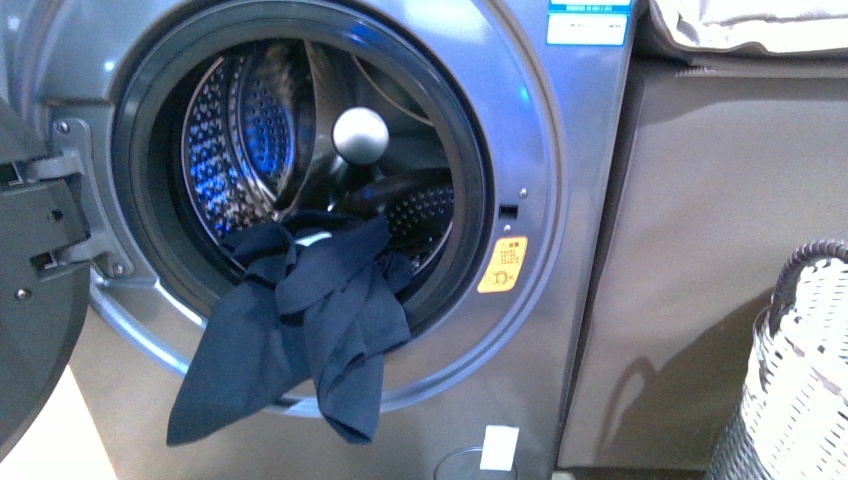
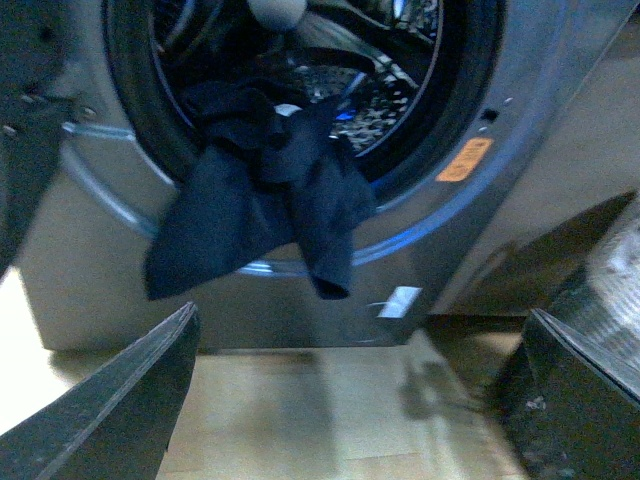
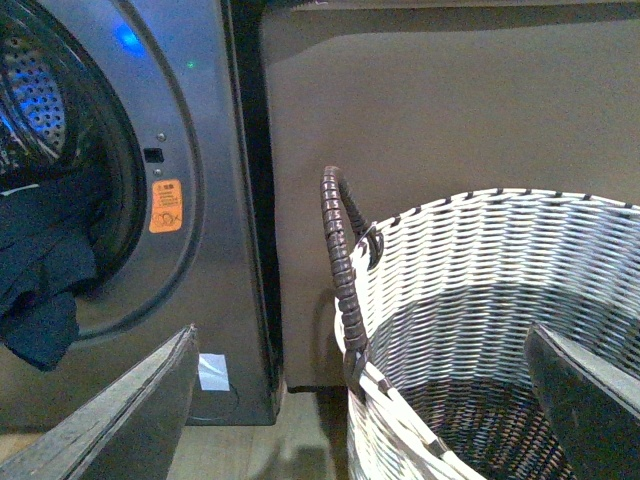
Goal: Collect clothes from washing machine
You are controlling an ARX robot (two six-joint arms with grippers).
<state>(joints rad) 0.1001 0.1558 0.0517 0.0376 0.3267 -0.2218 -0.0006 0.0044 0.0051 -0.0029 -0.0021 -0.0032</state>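
Observation:
The grey washing machine (image 1: 560, 150) fills the front view, its porthole door (image 1: 30, 290) swung open to the left. Dark navy clothes (image 1: 300, 320) spill out of the drum mouth and hang in limp folds over the lower rim. In the left wrist view the same clothes (image 2: 260, 200) droop from the washing machine (image 2: 100, 270), well ahead of my open left gripper (image 2: 365, 400), which is low over the wooden floor with nothing between its fingers. My right gripper (image 3: 365, 400) is open above a basket, with the clothes (image 3: 40, 270) off to one side. Neither arm shows in the front view.
A white woven basket (image 3: 470, 270) with a dark handle (image 3: 338, 260) stands on the floor beside a beige cabinet (image 1: 700, 280), to the right of the machine. An orange sticker (image 1: 502, 265) and a small white tag (image 1: 499, 447) mark the machine's front. Folded cloth (image 1: 750, 25) lies on the cabinet.

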